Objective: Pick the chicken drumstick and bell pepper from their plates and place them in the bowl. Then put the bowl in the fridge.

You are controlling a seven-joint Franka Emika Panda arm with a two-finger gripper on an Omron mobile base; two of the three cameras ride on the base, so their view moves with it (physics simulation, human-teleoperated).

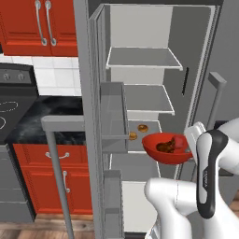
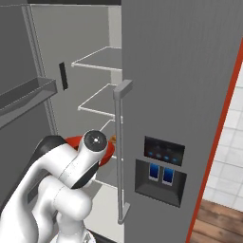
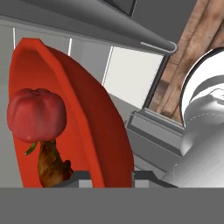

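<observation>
The fridge [image 1: 142, 58] stands open with its pale shelves showing. My gripper [image 3: 111, 175] is shut on the rim of the red-orange bowl [image 3: 87, 109], which passes between the two fingertips. In the left base view the bowl [image 1: 158, 156] hangs in front of the third shelf, toward its right side, with the gripper [image 1: 190, 145] at its right rim. The red bell pepper [image 3: 37, 114] and the brown chicken drumstick [image 3: 52, 164] lie inside the bowl, side by side. From the right base view my arm hides most of the bowl [image 2: 71, 140]. The plates are out of view.
Two round tan-brown food items [image 1: 143, 128] lie on the shelf just behind the bowl. The open left door with its bins [image 1: 114, 112] stands close on the left. The shut right door, with bar handle [image 2: 118, 142] and dispenser [image 2: 161, 171], flanks the arm.
</observation>
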